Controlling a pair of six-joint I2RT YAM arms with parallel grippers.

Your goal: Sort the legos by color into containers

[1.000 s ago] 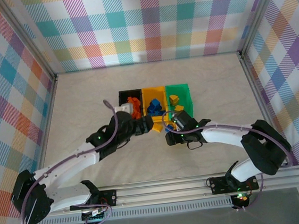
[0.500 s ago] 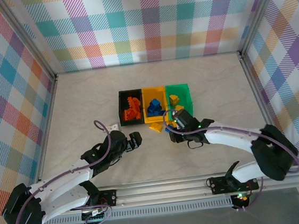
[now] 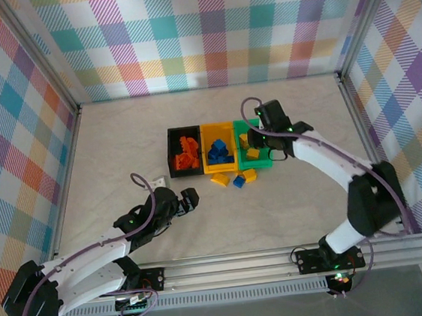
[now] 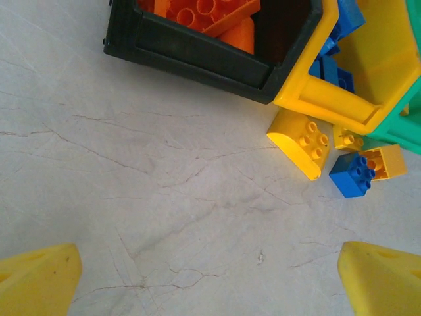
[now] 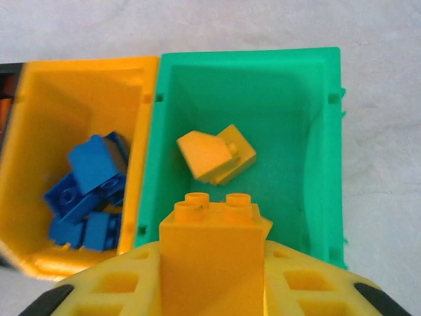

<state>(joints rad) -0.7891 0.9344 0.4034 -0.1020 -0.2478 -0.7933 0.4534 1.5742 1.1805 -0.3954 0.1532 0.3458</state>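
The containers stand in a row: a black bin with orange-red legos, a yellow-orange bin with blue legos, and a green bin with yellow legos. My right gripper hovers over the green bin, shut on a yellow brick held studs forward. On the table in front of the bins lie a yellow sloped brick, a blue brick and another yellow brick. My left gripper hangs open over bare table, near-left of these.
The right arm reaches from the near right up to the bins. The left arm lies low at the near left. Metal frame rails and plaid walls border the table. Bare tabletop lies left of and behind the bins.
My right gripper shut on a yellow brick in front of the bins and carried it up over the green bin. The left arm drew back from the bins to the near left, still open.
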